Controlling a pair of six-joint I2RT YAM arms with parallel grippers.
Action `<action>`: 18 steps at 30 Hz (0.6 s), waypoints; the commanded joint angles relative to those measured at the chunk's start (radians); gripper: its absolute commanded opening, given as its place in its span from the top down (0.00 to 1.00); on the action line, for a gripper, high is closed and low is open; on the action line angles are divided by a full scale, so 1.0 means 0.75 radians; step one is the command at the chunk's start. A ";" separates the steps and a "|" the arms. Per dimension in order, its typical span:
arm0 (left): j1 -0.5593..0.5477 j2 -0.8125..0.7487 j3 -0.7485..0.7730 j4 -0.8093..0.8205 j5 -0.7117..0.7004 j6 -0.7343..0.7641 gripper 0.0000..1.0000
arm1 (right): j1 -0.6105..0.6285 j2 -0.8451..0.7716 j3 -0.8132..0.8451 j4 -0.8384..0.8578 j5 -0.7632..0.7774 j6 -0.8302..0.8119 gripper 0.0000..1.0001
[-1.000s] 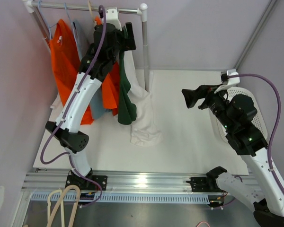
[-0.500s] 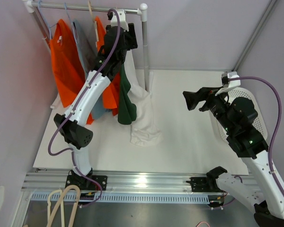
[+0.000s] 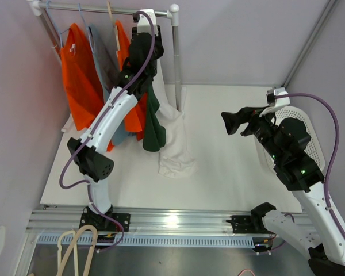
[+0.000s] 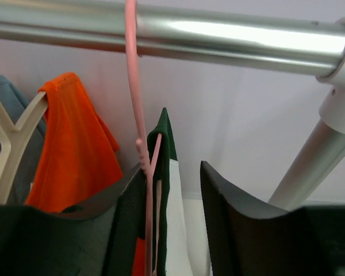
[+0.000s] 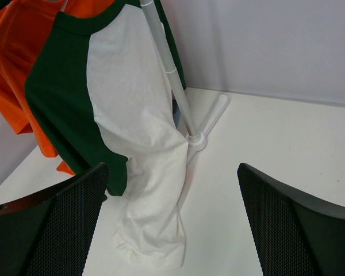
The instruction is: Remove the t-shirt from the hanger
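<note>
From above, the green-and-white t-shirt (image 3: 171,135) hung below the rail (image 3: 98,8), at its right end. At the left wrist, the left gripper (image 4: 172,198) stood part-open just under the rail, astride the pink hanger (image 4: 135,109), clamping nothing, seemingly to steady it. At the right wrist, the right gripper (image 5: 171,172) gaped empty toward the shirt, well right of the rail, probably ready to tug.

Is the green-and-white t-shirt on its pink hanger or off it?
On. The green-and-white t-shirt hangs on the thin pink hanger, which is hooked over the silver metal rail.
</note>
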 commanded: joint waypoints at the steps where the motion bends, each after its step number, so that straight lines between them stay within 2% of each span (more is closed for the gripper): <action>1: -0.022 -0.036 -0.027 0.063 -0.050 0.070 0.55 | 0.000 0.001 0.003 0.015 -0.011 -0.014 0.00; 4: -0.022 -0.028 -0.025 0.063 -0.040 0.080 0.66 | 0.000 0.001 0.005 0.011 -0.015 -0.012 0.00; 7: -0.024 -0.016 -0.017 0.047 -0.054 0.076 0.97 | 0.000 -0.005 0.009 0.007 -0.017 -0.012 0.00; 8: -0.022 -0.018 -0.017 0.047 -0.056 0.074 0.99 | 0.000 -0.009 0.009 0.005 -0.019 -0.010 0.01; 12: -0.022 -0.032 -0.009 0.073 -0.042 0.094 0.99 | 0.000 -0.009 0.015 0.003 -0.024 -0.008 0.00; 18: -0.022 -0.040 0.110 0.098 -0.037 0.164 0.99 | 0.000 -0.003 0.015 0.001 -0.030 -0.001 0.01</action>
